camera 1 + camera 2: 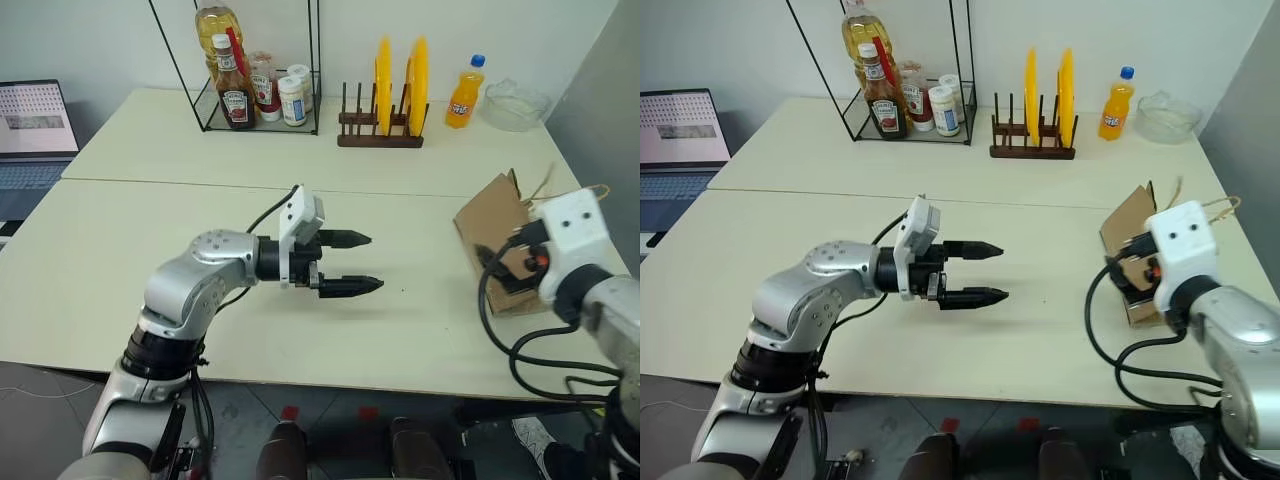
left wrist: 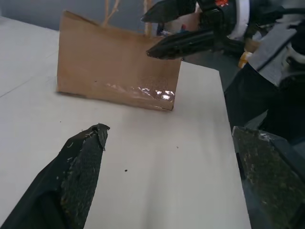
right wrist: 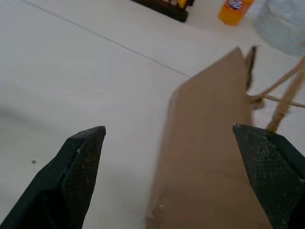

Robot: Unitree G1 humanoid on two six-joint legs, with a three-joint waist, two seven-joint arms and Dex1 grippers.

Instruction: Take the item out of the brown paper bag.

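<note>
Two pale cream tables [image 1: 150, 230] pushed together fill the room's foreground under a white wall, with a laptop [image 1: 35, 135] off the far left edge. Largest of the task's things, the brown paper bag [image 1: 497, 228] lies near the right edge of the near table, its cord handles [image 1: 560, 188] trailing toward the table edge. Along the back stand a wire rack [image 1: 258, 70] of sauce bottles, a wooden plate rack [image 1: 380, 128] with two yellow plates, a glass bowl [image 1: 515, 105] and an orange drink bottle [image 1: 465, 92]. Left gripper [image 1: 350, 264] hangs over bare tabletop, pointing across toward the bag but well apart from it, fingers spread wide and empty. Right gripper [image 3: 171, 138] sits just beside the bag's near end, equally wide open, holding nothing. The item cannot be seen; it is presumably inside the bag. Judged from this, the approach step is in hand: neither claw has the bag yet. Next, one claw would need to steady or open the bag's mouth while the other reaches in
</note>
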